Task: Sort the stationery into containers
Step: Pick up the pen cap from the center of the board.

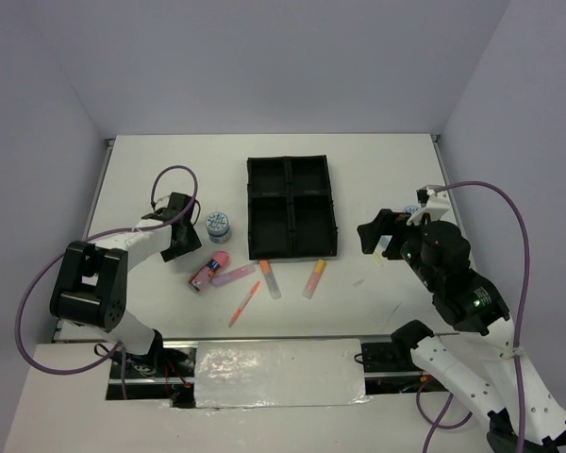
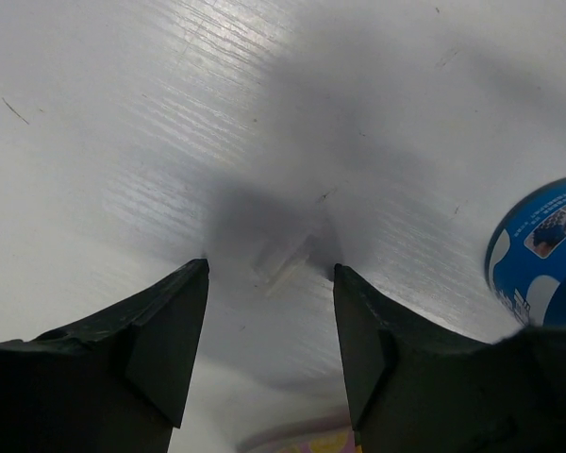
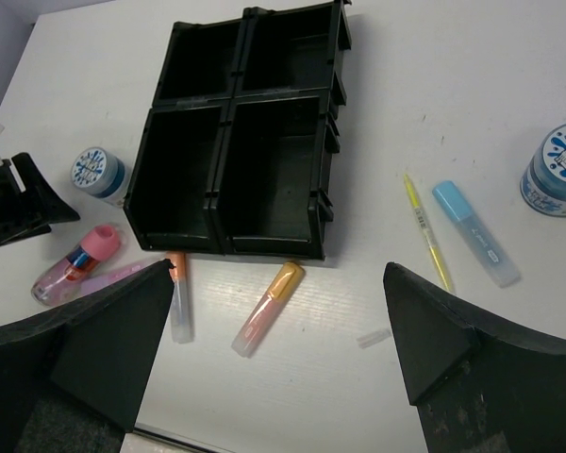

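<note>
The black tray (image 1: 292,208) with four compartments sits mid-table, and all show empty in the right wrist view (image 3: 325,142). My left gripper (image 1: 181,241) is open and empty, low over bare table (image 2: 271,267), just left of a blue-white jar. My right gripper (image 1: 370,236) is open and empty, raised right of the tray (image 3: 276,272). A pink tube (image 1: 208,267), purple marker (image 1: 234,274), orange-capped marker (image 1: 270,279), yellow-capped marker (image 1: 313,278) and thin orange pen (image 1: 244,303) lie in front of the tray.
In the right wrist view a blue marker (image 3: 475,233), a thin yellow pen (image 3: 426,229) and a second jar lie right of the tray. White walls enclose the table. A small scrap of clear tape (image 3: 373,336) lies on the table.
</note>
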Robot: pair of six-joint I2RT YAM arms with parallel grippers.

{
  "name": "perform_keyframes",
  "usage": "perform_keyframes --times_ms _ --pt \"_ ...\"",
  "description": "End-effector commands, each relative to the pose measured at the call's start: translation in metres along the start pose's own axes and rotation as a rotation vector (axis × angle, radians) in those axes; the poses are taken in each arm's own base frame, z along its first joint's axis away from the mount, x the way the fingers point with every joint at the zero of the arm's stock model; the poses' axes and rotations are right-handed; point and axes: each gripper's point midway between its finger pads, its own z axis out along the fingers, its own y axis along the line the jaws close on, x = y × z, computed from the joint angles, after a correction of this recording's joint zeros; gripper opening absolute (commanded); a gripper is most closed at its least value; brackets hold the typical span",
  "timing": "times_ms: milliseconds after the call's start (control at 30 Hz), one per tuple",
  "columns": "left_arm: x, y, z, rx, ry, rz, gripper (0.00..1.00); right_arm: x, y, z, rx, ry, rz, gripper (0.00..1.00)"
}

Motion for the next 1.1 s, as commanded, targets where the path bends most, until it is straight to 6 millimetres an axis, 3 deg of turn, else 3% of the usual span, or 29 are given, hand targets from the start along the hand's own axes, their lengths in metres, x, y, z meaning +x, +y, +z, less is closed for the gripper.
perform_keyframes --times_ms 0,333,400,567,667,700,800,933,1067 --pt "-0.006 0.005 0.0 -0.026 -0.019 -0.005 0.68 -0.009 0.003 0.0 -0.012 -0.036 -0.006 1.0" --pt "-0.001 0.005 0.004 -0.047 0.014 0.003 0.54 -0.007 0.0 -0.004 -0.003 -0.046 0.001 1.0" --pt "-0.001 0.003 0.005 -0.043 0.021 0.002 0.45 -0.009 0.0 -0.006 -0.005 -0.052 0.002 1.0" --pt "0.004 0.007 0.009 -0.048 0.034 -0.001 0.37 -0.013 0.002 -0.011 -0.018 -0.059 0.008 1.0" --pt "0.007 0.006 0.011 -0.025 0.046 -0.012 0.26 -0.013 0.004 -0.012 -0.027 -0.06 0.007 1.0" --pt "0.007 0.006 0.012 -0.019 0.047 -0.015 0.16 -0.013 0.004 -0.012 -0.03 -0.059 0.005 1.0" --pt "0.007 0.009 0.012 -0.025 0.051 -0.025 0.01 -0.01 0.008 -0.01 -0.048 -0.042 0.003 1.0" --pt "0.011 0.008 0.013 -0.007 0.061 -0.034 0.0 -0.007 0.013 -0.009 -0.076 -0.027 -0.006 1.0" --pt "0.003 0.004 -0.001 0.039 0.027 -0.062 0.0 0.012 0.043 0.001 -0.251 0.05 -0.056 1.0"
